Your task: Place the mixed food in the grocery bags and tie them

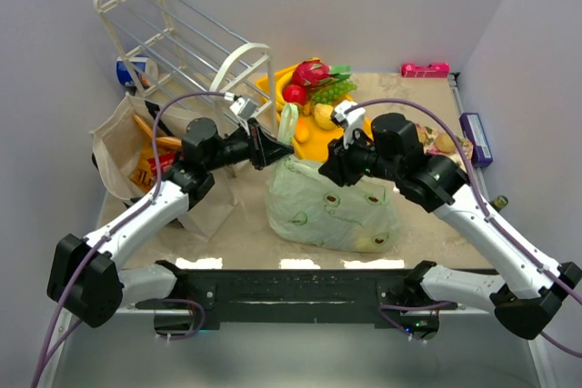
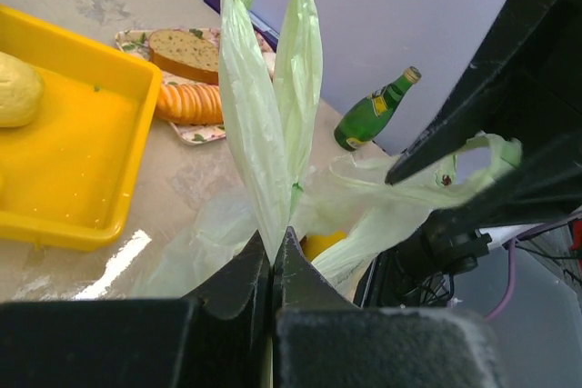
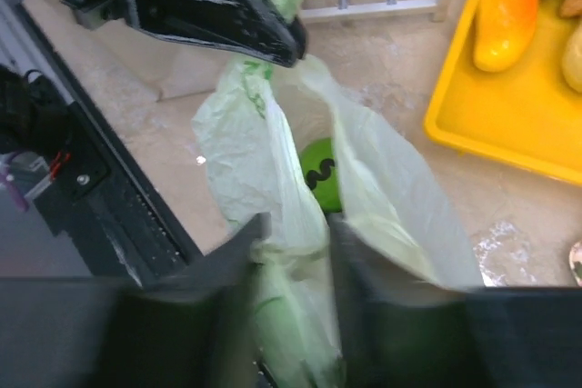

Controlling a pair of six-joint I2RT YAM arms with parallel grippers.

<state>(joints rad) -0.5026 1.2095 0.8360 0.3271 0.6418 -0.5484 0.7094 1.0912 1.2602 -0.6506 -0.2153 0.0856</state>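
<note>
The pale-green plastic bag [image 1: 332, 211] sits at the table's centre with toy food inside: a green item with a black wavy mark and a yellow piece [image 2: 323, 244] show through its mouth. My left gripper [image 1: 277, 147] [image 2: 273, 241] is shut on one loop handle [image 2: 264, 88], which stands up above the jaws. My right gripper [image 1: 329, 170] [image 3: 296, 224] is open, with the other handle [image 3: 282, 215] bunched between its fingers. The beige tote [image 1: 127, 147] stands at the left with orange chip bags [image 1: 150, 170] in it.
A yellow tray [image 1: 273, 88] of toy fruit lies behind the bag. A white wire rack [image 1: 173, 34] stands at the back left. A plate of bread and crackers [image 2: 186, 88] and a green bottle [image 2: 373, 114] are at the right. A pink item [image 1: 425, 69] lies at the back right.
</note>
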